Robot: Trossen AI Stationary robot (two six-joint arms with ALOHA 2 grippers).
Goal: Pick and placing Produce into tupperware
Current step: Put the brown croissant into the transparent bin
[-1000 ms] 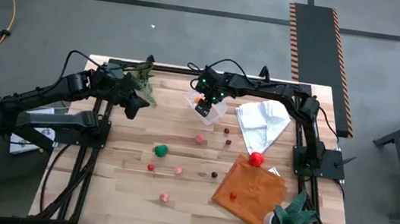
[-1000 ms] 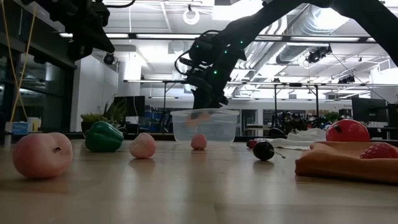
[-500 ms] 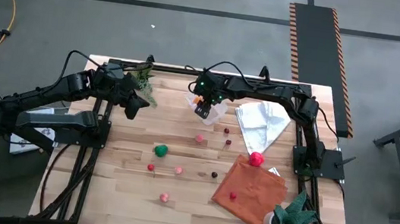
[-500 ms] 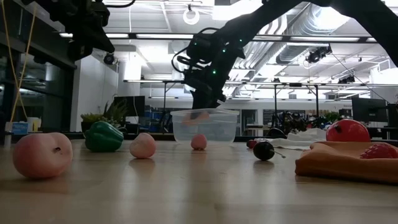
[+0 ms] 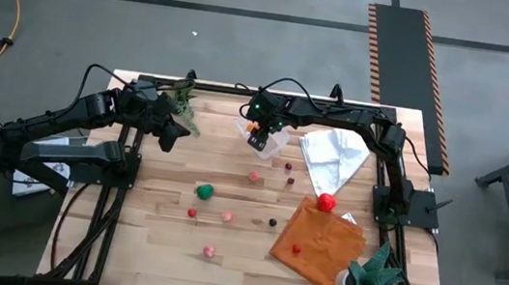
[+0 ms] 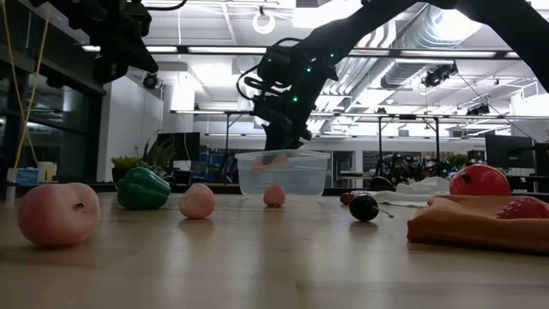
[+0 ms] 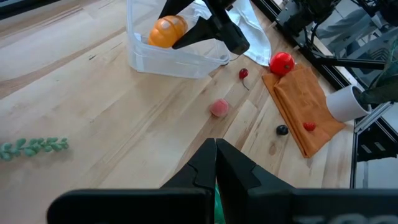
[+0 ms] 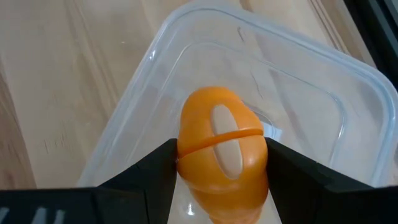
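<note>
My right gripper hangs over the clear tupperware at the table's far middle, shut on an orange toy produce piece at about the height of the rim. My left gripper waits shut and empty, raised over the far left. Loose produce lies on the wood: a green pepper, pink pieces and small red and dark ones. My right gripper pinches the orange piece by its two opposite sides between its two fingers, one dark finger on each flank. The fingers slant down from above into the container's mouth. The piece hangs clear of the container's floor.
A white cloth lies right of the tupperware. An orange cloth at the near right carries a red tomato and a small red piece. Potted plants stand at the near right corner and far left.
My right gripper has turned slightly at the wrist over the tupperware, keeping its hold on the orange piece. Nothing else has moved.
</note>
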